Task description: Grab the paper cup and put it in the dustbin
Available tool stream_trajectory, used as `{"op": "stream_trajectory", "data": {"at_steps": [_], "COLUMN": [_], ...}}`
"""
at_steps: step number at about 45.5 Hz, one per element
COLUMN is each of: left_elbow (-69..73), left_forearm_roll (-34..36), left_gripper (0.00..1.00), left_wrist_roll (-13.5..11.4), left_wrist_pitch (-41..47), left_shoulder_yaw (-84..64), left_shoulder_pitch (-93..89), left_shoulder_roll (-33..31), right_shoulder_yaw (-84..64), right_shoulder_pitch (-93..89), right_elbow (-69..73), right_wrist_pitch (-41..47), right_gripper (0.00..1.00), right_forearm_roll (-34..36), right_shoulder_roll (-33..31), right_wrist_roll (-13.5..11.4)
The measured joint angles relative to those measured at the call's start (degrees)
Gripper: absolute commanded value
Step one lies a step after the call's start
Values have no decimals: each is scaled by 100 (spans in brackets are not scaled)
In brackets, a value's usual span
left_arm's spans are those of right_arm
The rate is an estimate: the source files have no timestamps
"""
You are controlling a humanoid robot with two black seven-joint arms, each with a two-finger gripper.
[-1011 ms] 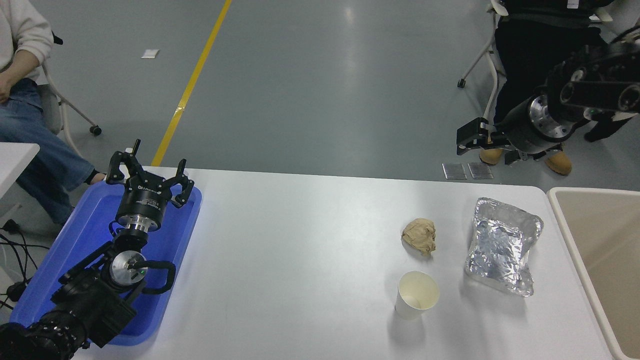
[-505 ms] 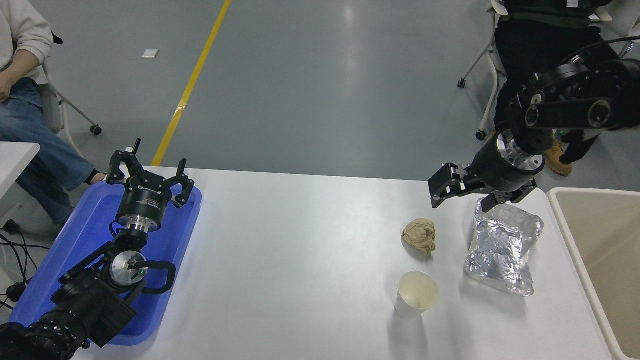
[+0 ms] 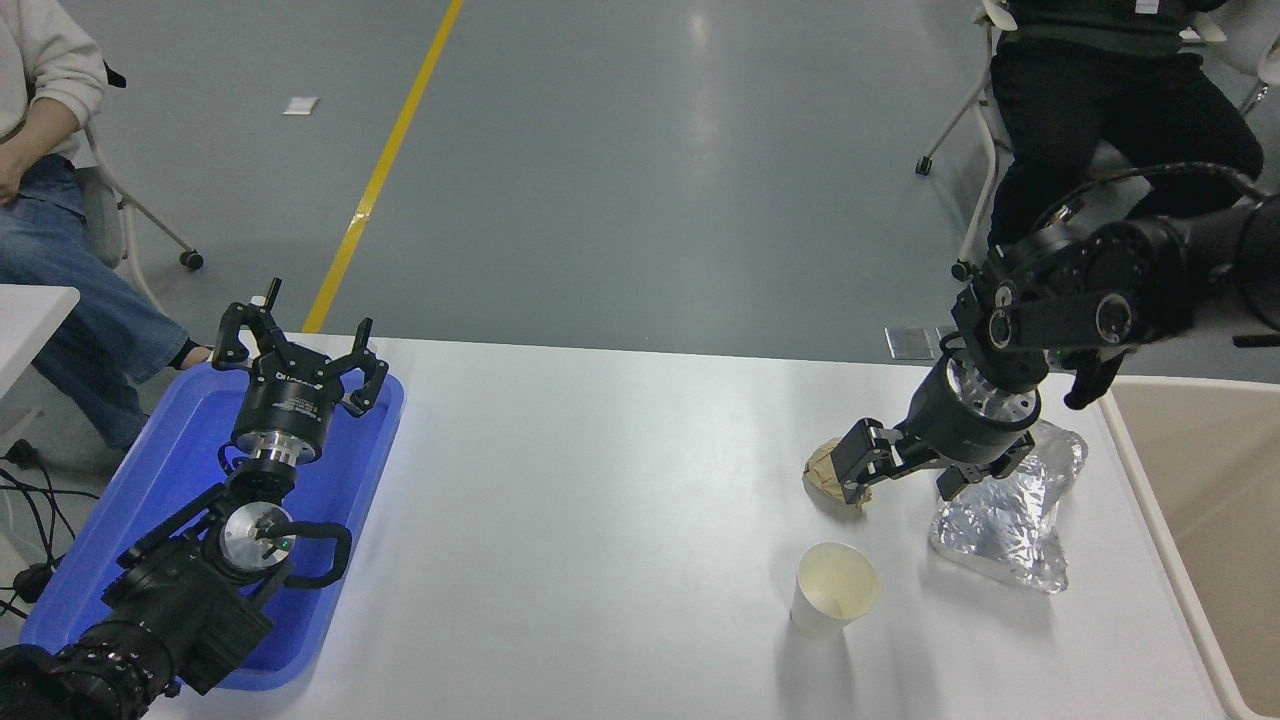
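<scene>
I see only a strip of the dustbin (image 3: 1215,520); the right edge cuts off the rest, and my right arm crosses its far corner. Left of the dustbin, my right tool (image 3: 905,480) covers part of the crumpled tan paper ball (image 3: 822,468) and the far end of the silver foil bag (image 3: 1010,520). The seated people beyond the surface (image 3: 600,520) are cropped at the top edge.

White table (image 3: 620,480): paper cup (image 3: 833,590), blue tray (image 3: 150,500)

Lab: painted concrete floor (image 3: 650,180)
</scene>
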Motion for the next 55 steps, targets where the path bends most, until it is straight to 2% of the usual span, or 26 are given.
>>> {"op": "stream_trajectory", "data": {"at_steps": [23,35,40,45,47,51,55], "left_elbow": [0,0,0,0,0,0,0], "left_forearm_roll": [-2,-1,-1,-1,-1,-1,-1], "left_gripper": [100,100,100,100,100,100,100], "left_wrist_roll": [0,0,0,0,0,0,0], "left_wrist_pitch": [0,-1,-2,-2,-2,-2,-2], "left_shoulder_yaw": [0,0,0,0,0,0,0], "left_shoulder_pitch": [0,0,0,0,0,0,0], "left_shoulder_roll": [0,0,0,0,0,0,0], "right_shoulder_yaw": [291,431,456,475,481,489,495], "right_shoulder_pitch": [-1033,-1525,-1674,-1772,-1794,-1820,-1832], "right_elbow": [-379,-639,-698,-738,-746,-760,-768], "right_wrist_pitch": [-400,-580,-656,-738,-764,-802,-827], "right_gripper": [97,88,72,39,29,22,10], "right_forearm_roll": [-304,-440,-464,-540,-612,-734,-817], "right_shoulder_roll": [46,48,46,46,46,46,46], "right_wrist_roll": [10,16,20,26,35,56,69]}}
